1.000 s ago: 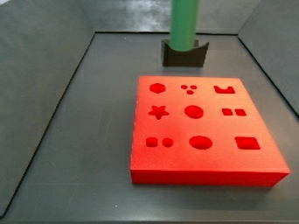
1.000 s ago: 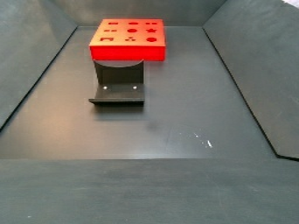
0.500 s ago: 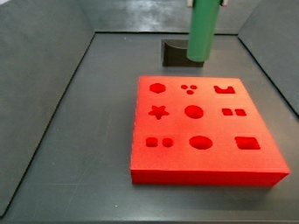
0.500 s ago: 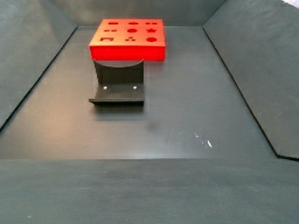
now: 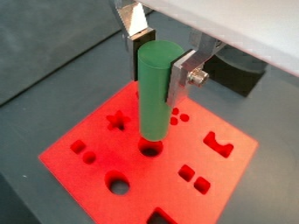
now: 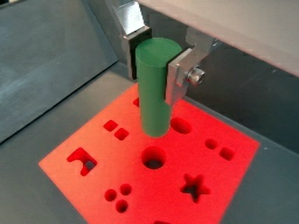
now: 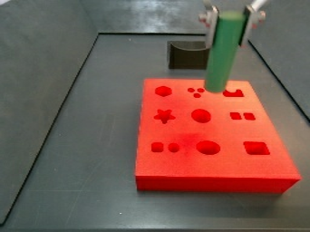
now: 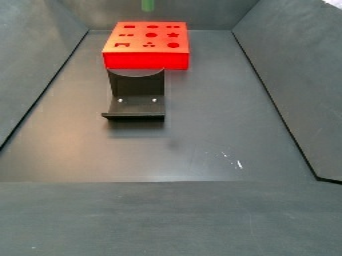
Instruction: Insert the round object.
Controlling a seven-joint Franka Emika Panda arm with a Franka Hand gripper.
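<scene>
My gripper [image 7: 230, 13] is shut on the top of the green round peg [image 7: 223, 54] and holds it upright. The peg's lower end hangs just above the far part of the red block [image 7: 230, 149], which has several shaped holes. In both wrist views the silver fingers [image 5: 184, 73] [image 6: 179, 72] clamp the peg [image 5: 156, 92] [image 6: 156, 87] from both sides, with my gripper [image 5: 159, 63] [image 6: 158, 61] over the block [image 5: 128, 171] [image 6: 111, 175]. The peg's end is near a round hole [image 5: 149, 150] [image 6: 155, 158]. In a side view little of the peg shows.
The empty dark grey notched holder block [image 7: 184, 55] stands behind the red block, also in a wrist view [image 5: 239, 77]. The fixture [image 8: 135, 101] stands on the floor behind the block. Grey walls [image 7: 49, 54] enclose the dark floor [image 8: 174, 150].
My gripper has lifted the green peg out of the dark holder and carried it right and forward, to above the red block's far part.
</scene>
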